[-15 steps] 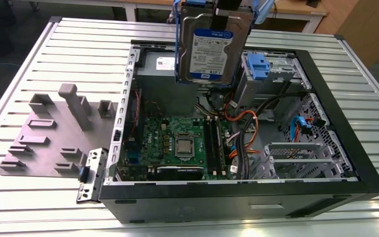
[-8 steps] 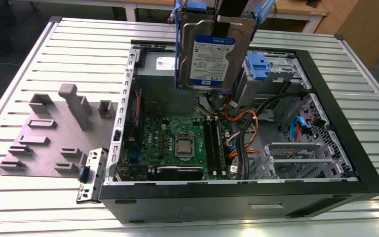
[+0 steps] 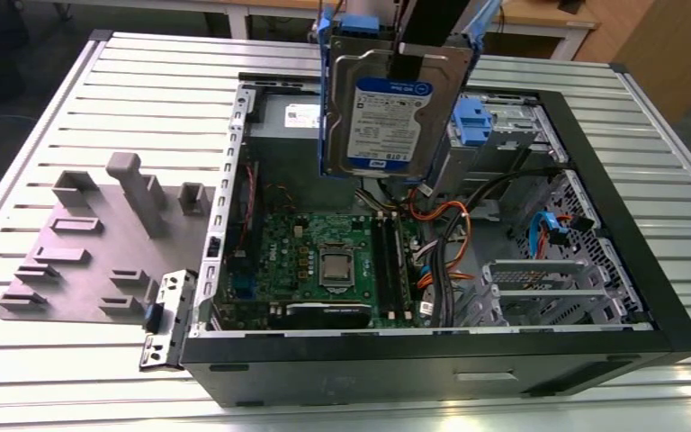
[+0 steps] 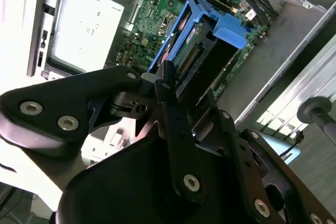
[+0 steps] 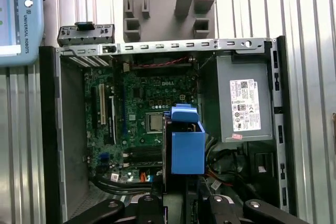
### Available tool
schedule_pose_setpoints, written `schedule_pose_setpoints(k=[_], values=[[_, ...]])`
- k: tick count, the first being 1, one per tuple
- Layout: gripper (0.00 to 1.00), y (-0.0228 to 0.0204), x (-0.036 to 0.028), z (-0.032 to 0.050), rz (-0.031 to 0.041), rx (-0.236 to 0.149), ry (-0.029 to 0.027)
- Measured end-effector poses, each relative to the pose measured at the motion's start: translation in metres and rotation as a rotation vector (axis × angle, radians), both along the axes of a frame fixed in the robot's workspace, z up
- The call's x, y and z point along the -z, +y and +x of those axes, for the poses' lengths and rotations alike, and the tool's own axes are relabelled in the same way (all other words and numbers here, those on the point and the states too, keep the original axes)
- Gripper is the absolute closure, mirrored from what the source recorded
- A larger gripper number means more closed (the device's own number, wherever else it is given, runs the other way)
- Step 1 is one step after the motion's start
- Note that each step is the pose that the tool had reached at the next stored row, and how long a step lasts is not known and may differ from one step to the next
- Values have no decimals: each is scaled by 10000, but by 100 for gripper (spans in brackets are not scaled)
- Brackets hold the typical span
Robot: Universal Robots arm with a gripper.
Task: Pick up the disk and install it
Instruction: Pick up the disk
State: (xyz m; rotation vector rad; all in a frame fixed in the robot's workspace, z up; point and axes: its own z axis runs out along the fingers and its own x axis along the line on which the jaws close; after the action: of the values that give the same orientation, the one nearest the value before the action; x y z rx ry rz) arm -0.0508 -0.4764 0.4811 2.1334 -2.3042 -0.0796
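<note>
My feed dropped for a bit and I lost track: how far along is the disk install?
Done: the pick-up. The disk hangs upright, gripped at its top edge by the part-open end effector. In hand: it hovers above the open case, over the motherboard. Left: the install itself; the disk is not yet seated in any bay.

Disk (image 3: 388, 106) in the matt black gripper (image 4: 167, 82) is dull silver metal with a smooth paper label (image 3: 399, 128) and a shiny blue plastic frame (image 3: 325, 94). Under it, the case (image 3: 442, 369) is matt black, the table (image 3: 33, 180) ribbed dull metal.
</note>
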Motion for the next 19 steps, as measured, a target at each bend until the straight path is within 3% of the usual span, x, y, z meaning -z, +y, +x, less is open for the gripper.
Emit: schedule_pose_setpoints(k=[8, 19], values=[[65, -171, 1, 0, 1, 2, 0], [65, -337, -1, 0, -2, 4, 1]])
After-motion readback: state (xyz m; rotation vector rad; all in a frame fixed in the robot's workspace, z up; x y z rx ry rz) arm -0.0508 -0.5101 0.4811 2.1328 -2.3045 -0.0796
